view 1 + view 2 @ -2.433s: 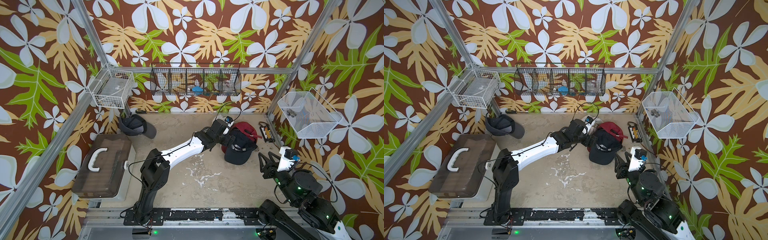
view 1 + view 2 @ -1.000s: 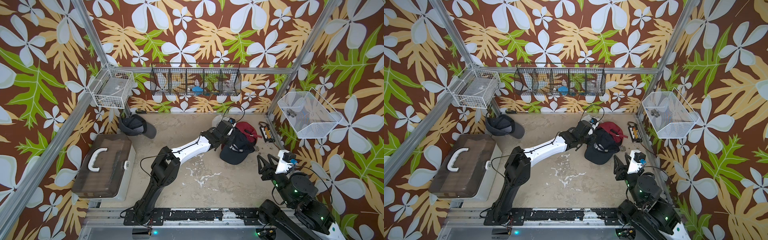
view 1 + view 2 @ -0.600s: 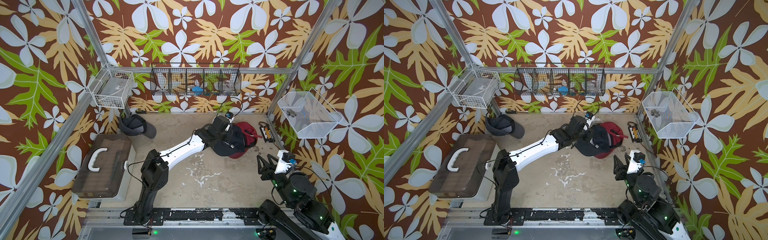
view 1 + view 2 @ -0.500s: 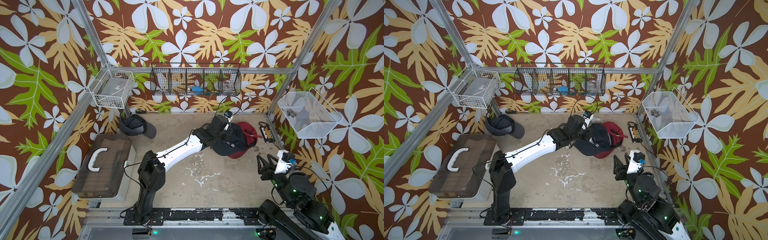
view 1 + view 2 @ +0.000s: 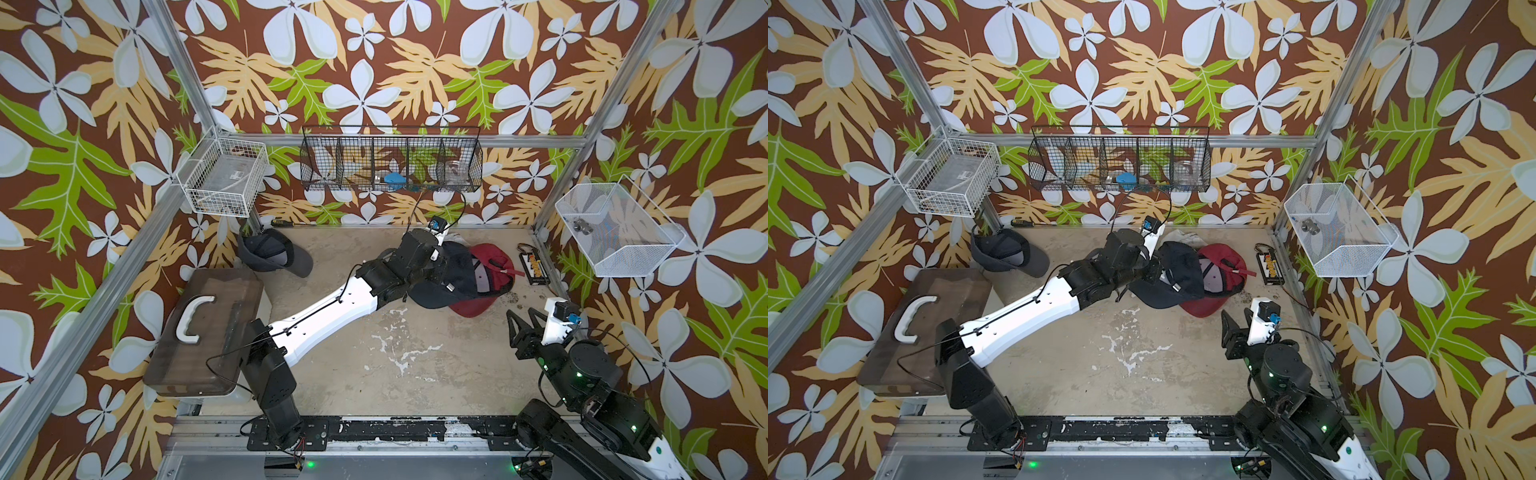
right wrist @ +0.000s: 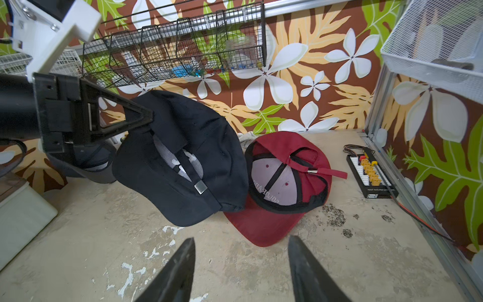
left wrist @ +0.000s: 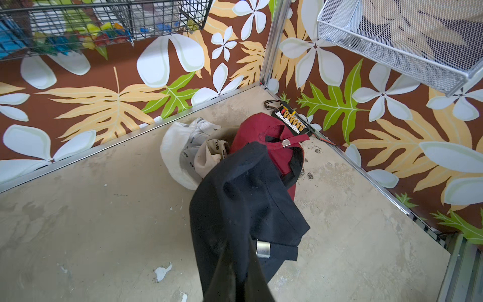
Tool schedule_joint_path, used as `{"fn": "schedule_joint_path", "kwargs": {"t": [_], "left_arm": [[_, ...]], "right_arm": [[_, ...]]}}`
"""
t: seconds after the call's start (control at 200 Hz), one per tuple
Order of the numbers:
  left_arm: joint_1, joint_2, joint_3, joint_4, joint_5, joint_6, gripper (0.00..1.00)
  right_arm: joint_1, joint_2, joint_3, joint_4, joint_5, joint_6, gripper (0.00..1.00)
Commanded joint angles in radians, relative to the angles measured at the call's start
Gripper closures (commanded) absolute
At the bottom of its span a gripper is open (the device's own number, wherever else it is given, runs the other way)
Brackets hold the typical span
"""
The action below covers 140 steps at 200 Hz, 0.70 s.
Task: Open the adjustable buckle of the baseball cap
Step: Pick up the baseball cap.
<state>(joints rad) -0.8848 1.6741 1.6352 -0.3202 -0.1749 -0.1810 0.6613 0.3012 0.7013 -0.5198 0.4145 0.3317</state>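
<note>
One black baseball cap is hanging pinched in my left gripper, buckle showing, draping over the red cap; my right gripper is hovering apart, fingers spread wide.

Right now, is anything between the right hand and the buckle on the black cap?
Nothing visible. Only bare floor lies between the open right hand and the buckle, which faces it on the black cap held by the left hand. The red cap lies just beside that path, partly covered by the black one.
</note>
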Motion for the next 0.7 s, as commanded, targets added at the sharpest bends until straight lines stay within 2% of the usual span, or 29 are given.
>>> {"fn": "schedule_joint_path", "kwargs": {"t": [0.0, 0.696], "left_arm": [[-0.002, -0.053, -0.031, -0.006, -0.044, 0.011, 1.0], [-0.002, -0.413, -0.269, -0.036, -0.105, -0.019, 1.0]], "right_arm": [[0.002, 0.02, 0.001, 0.03, -0.032, -0.005, 0.41], [0.001, 0.169, -0.079, 0.135, -0.307, 0.027, 0.39]]}}
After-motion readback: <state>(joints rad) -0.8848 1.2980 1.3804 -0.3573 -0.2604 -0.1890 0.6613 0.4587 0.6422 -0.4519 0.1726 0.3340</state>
